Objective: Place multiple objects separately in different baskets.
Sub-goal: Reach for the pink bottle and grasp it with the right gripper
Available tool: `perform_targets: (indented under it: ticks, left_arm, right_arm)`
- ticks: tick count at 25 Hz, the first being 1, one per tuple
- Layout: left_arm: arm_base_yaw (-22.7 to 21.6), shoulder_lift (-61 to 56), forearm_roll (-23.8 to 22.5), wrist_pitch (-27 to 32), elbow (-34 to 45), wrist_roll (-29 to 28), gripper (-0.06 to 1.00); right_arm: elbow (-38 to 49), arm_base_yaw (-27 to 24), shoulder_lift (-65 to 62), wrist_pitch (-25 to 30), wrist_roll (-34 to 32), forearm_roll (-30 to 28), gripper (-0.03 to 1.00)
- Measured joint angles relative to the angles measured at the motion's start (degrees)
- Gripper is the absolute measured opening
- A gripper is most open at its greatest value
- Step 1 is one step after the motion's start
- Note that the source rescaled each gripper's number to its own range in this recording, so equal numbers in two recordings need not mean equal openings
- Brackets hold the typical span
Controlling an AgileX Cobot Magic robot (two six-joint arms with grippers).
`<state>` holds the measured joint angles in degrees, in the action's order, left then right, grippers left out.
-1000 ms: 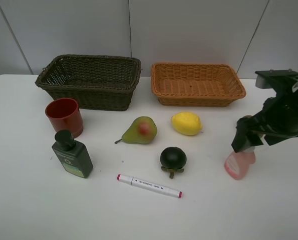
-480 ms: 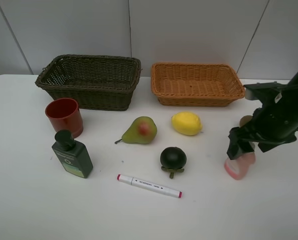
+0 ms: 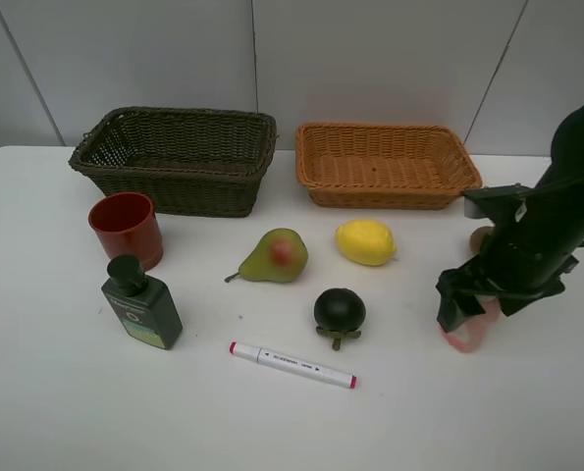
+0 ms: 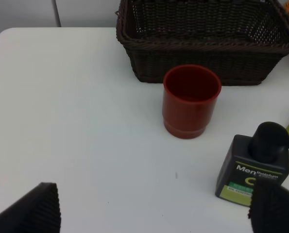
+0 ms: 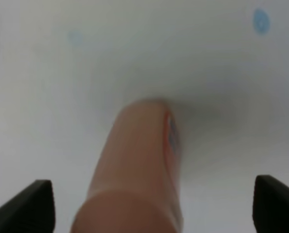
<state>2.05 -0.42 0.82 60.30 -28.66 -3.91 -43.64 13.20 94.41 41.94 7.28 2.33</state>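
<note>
Left end effector point(image 4: 156, 213) is hanging released, facing red cup point(image 3: 125, 228) and dark green bottle point(image 3: 141, 304). Pear point(image 3: 277, 255), white marker point(image 3: 292, 364), dark green round fruit point(image 3: 340, 310) and lemon point(image 3: 366, 241) are lying on the surface point(image 3: 56, 412) before dark olive basket point(image 3: 179, 157) and orange-tan basket point(image 3: 385, 162). Right end effector point(image 5: 154, 206) is straddling pink bottle point(image 3: 468, 339), released and not touching it.

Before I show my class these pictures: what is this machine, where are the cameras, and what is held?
A two-armed robot; each arm ends in jaws. One camera looks down from above; one sits on each wrist. On the white table stand a dark olive wicker basket and an orange-tan wicker basket, plus a green-red pear, a red cup, a dark green bottle and a white marker. The right jaws stand open around a pink bottle; the left jaws are open. Nothing is held.
</note>
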Motion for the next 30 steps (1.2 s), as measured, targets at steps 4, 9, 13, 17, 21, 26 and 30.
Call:
perform_targets:
  ticks: [4, 9, 13, 17, 21, 26, 30]
  left_arm:
    - [0.0, 0.0, 0.0, 0.0, 0.0, 0.0, 1.0]
    - [0.0, 0.0, 0.0, 0.0, 0.0, 0.0, 1.0]
    - [0.0, 0.0, 0.0, 0.0, 0.0, 0.0, 1.0]
    - [0.0, 0.0, 0.0, 0.0, 0.0, 0.0, 1.0]
    - [0.0, 0.0, 0.0, 0.0, 0.0, 0.0, 1.0]
    - [0.0, 0.0, 0.0, 0.0, 0.0, 0.0, 1.0]
    - [0.0, 0.0, 0.0, 0.0, 0.0, 0.0, 1.0]
  right_arm:
    - [0.0, 0.9, 0.2, -1.0, 0.0, 0.0, 0.86]
    - [0.0, 0.9, 0.2, -1.1, 0.0, 0.0, 0.83]
    - [0.0, 0.9, 0.2, -0.9, 0.0, 0.0, 0.79]
    - [0.0, 0.9, 0.2, -0.8, 0.0, 0.0, 0.76]
    - [0.0, 0.9, 0.2, 0.0, 0.0, 0.0, 0.6]
    - [0.0, 0.9, 0.2, 0.6, -0.1, -0.2, 0.23]
    - [0.0, 0.9, 0.2, 0.1, -0.1, -1.0, 0.23]
